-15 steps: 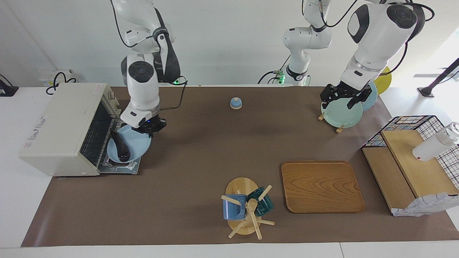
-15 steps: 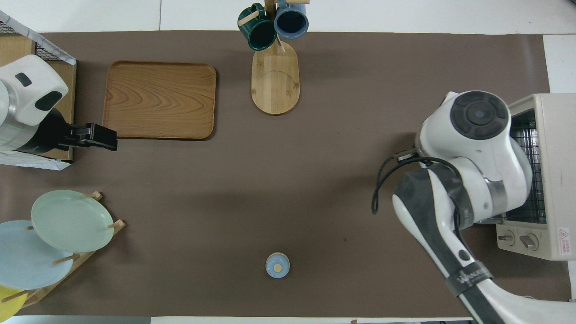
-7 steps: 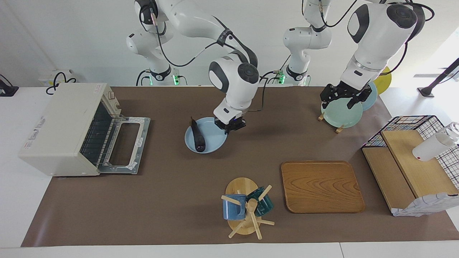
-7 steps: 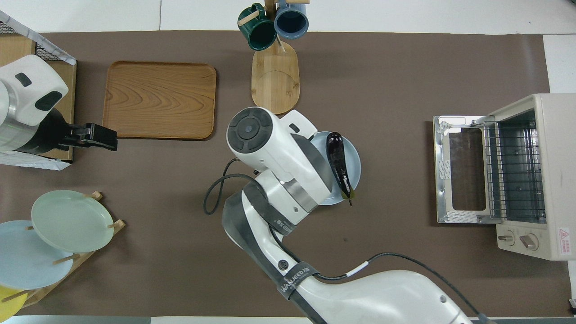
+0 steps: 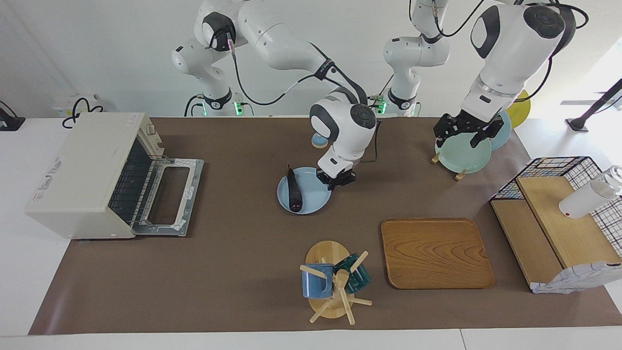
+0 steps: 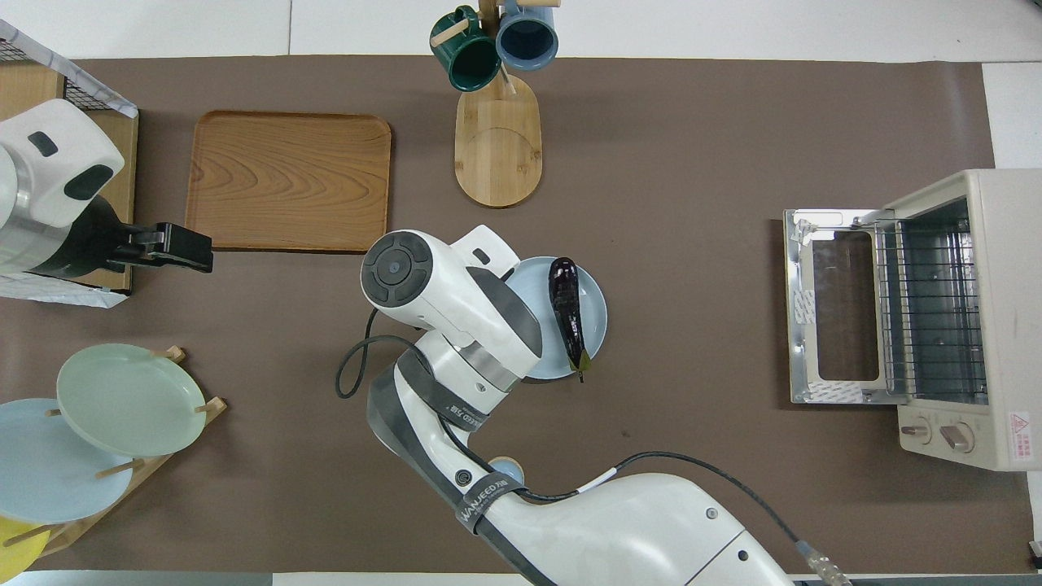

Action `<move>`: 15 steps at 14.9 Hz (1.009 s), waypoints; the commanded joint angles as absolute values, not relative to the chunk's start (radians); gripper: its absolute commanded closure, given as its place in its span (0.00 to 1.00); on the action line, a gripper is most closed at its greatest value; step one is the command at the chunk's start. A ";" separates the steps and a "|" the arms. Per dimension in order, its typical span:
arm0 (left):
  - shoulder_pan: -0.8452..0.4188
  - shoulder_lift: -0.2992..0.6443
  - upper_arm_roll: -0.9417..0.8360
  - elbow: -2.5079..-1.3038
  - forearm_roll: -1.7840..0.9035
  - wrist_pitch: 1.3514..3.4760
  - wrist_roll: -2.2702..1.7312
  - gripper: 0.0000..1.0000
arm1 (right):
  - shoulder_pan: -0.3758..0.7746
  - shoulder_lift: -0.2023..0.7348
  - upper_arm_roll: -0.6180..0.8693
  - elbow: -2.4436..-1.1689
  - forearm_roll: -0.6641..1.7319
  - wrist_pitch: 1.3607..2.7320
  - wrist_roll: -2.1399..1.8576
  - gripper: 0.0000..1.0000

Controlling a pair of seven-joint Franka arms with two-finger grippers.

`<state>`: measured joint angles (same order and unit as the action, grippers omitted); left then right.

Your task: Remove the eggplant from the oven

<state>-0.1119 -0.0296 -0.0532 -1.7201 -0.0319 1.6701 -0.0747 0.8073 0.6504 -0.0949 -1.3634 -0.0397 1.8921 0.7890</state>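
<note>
The dark purple eggplant (image 5: 293, 189) lies on a light blue plate (image 5: 313, 197) at the middle of the brown mat, outside the oven. It also shows in the overhead view (image 6: 567, 313) on the plate (image 6: 594, 301). My right gripper (image 5: 335, 179) is shut on the plate's rim at the side toward the left arm's end; I cannot tell whether the plate rests on the mat. The cream-white oven (image 5: 82, 170) stands at the right arm's end with its door (image 5: 167, 197) folded down and its rack bare. My left gripper (image 5: 461, 133) waits open over the mat between the plate rack and the wooden tray.
A mug tree (image 5: 333, 284) and a wooden tray (image 5: 435, 253) stand farther from the robots than the plate. A plate rack (image 5: 459, 155) and a wire basket shelf (image 5: 559, 194) are at the left arm's end. A small blue dome (image 5: 318, 141) sits near the robots.
My right arm has carried the plate with the eggplant from the oven's open door to the middle of the mat, toward the left arm's end. The left arm has not moved.
</note>
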 commanded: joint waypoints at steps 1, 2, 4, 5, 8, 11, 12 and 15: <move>-0.115 -0.049 -0.054 -1.733 -0.018 1.678 -0.078 0.00 | 0.775 0.611 -0.094 -1.348 -0.038 1.862 0.756 0.58; -0.115 -0.049 -0.054 -1.733 -0.018 1.680 -0.078 0.00 | 0.749 0.582 -0.094 -1.348 -0.052 1.836 0.711 0.56; -0.121 -0.048 -0.055 -1.733 -0.023 1.684 -0.080 0.00 | 0.703 0.546 -0.100 -1.356 -0.072 1.754 0.596 0.58; -0.124 -0.048 -0.058 -1.735 -0.025 1.689 -0.087 0.00 | 0.666 0.519 -0.100 -1.368 -0.092 1.723 0.548 0.67; -0.182 -0.045 -0.064 -1.743 -0.034 1.716 -0.162 0.00 | 0.588 0.451 -0.100 -1.466 -0.150 1.672 0.496 1.00; -0.247 -0.043 -0.063 -1.790 -0.073 1.788 -0.221 0.00 | 0.522 0.365 -0.100 -1.677 -0.233 1.713 0.430 1.00; -0.273 -0.044 -0.063 -1.813 -0.089 1.814 -0.230 0.00 | 0.484 0.341 -0.098 -1.747 -0.250 1.771 0.420 1.00; -0.382 -0.029 -0.063 -1.864 -0.092 1.896 -0.323 0.00 | 0.381 0.304 -0.100 -1.903 -0.265 1.902 0.345 1.00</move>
